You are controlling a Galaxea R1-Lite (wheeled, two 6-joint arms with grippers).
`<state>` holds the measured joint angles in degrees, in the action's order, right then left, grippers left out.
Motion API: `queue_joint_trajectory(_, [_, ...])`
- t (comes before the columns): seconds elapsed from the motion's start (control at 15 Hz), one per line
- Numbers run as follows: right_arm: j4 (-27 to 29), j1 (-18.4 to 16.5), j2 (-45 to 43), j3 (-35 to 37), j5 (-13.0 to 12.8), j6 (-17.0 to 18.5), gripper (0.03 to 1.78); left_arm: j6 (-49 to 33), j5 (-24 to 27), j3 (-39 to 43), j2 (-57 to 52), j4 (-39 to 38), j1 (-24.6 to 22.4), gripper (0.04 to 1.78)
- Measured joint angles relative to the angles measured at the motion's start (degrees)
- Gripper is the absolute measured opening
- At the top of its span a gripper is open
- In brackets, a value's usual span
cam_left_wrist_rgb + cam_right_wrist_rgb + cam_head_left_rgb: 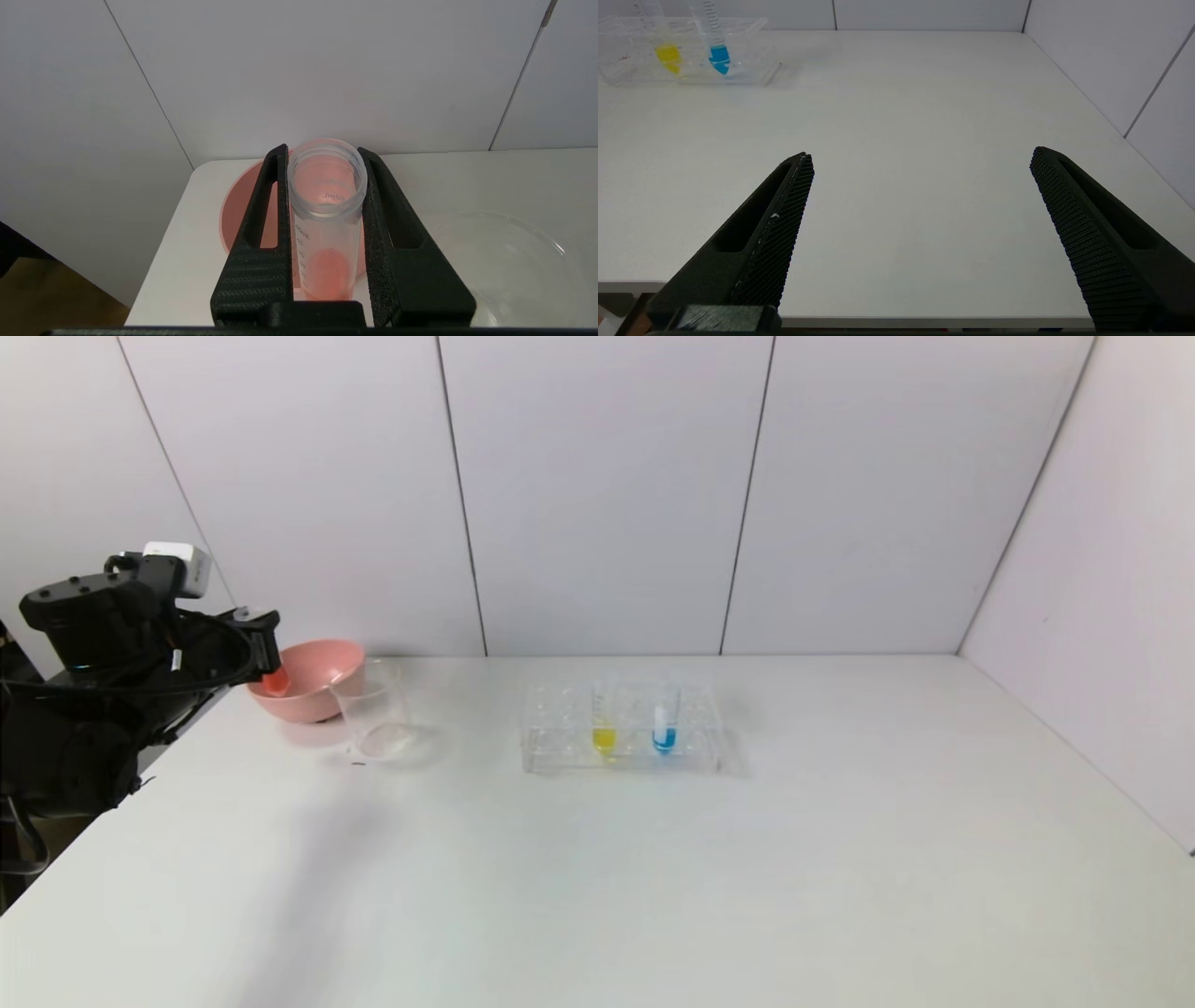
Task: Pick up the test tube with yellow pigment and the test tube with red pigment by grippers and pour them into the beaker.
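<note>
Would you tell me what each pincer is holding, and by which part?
The left pincer clamps the red-pigment test tube along its sides, just below its open rim; the right pincer holds nothing.

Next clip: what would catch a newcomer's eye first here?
The left gripper at the table's far-left corner, shut on the red tube, holds it in front of the pink bowl, not the clear beaker beside it. Mid-table, the yellow tube and blue tube stand in a clear rack. The right gripper waits open near the table's edge.
</note>
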<state>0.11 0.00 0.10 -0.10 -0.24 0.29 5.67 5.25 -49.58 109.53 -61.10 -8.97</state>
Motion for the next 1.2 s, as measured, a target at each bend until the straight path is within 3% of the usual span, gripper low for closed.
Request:
queue_joint_trajectory(0.13, [0.0,0.0,0.0,0.0,0.0,0.0,1.7,0.8,4.4,-0.1,0.0,0.0,-0.3,0.45])
queue_joint_trajectory(0.33, [0.0,0.0,0.0,0.0,0.0,0.0,1.7,2.4,16.9,-1.7,0.7,0.1,-2.1,0.45])
queue_joint_trajectory(0.73, [0.0,0.0,0.0,0.0,0.0,0.0,1.7,6.3,29.2,-3.8,1.0,4.3,-6.2,0.45])
queue_joint_trajectory(1.2, [0.0,0.0,0.0,0.0,0.0,0.0,1.7,16.0,50.4,-10.5,0.4,20.6,-9.2,0.45])
